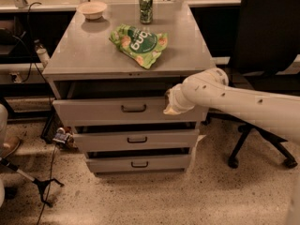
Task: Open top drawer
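The grey cabinet has three drawers. The top drawer (93,111) stands partly pulled out, with a dark gap showing above its front panel. Its small dark bar handle (133,108) is in the middle of the panel. My gripper (170,106) is at the end of the white arm (234,100) that reaches in from the right. It sits against the right part of the top drawer's front, right of the handle. The two lower drawers (136,139) (138,163) also stand slightly out.
On the cabinet top (75,55) lie a green snack bag (139,43), a green can (146,8) and a small bowl (92,9). A black office chair (267,36) stands right of the cabinet. Cables and a tripod leg (33,182) lie on the floor at left.
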You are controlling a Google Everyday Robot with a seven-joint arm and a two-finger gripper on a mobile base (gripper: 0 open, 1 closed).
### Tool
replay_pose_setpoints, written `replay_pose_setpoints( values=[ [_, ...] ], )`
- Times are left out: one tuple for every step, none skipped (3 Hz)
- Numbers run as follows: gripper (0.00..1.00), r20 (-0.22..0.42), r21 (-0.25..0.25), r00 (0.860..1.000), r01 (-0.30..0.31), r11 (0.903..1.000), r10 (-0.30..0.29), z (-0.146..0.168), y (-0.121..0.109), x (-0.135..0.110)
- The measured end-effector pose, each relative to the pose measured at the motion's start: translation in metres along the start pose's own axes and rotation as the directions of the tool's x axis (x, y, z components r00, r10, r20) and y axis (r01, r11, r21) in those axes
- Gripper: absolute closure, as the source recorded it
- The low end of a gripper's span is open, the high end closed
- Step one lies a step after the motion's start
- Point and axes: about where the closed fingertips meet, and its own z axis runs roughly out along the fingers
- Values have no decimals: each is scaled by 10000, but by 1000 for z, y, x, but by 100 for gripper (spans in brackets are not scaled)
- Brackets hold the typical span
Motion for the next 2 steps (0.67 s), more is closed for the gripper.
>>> replay_pose_setpoints(
  values=[
    [100,-48,146,9998,-168,9998,169,-47,23,13],
    [100,-19,95,9994,-341,9994,341,-62,34,19]
  ],
)
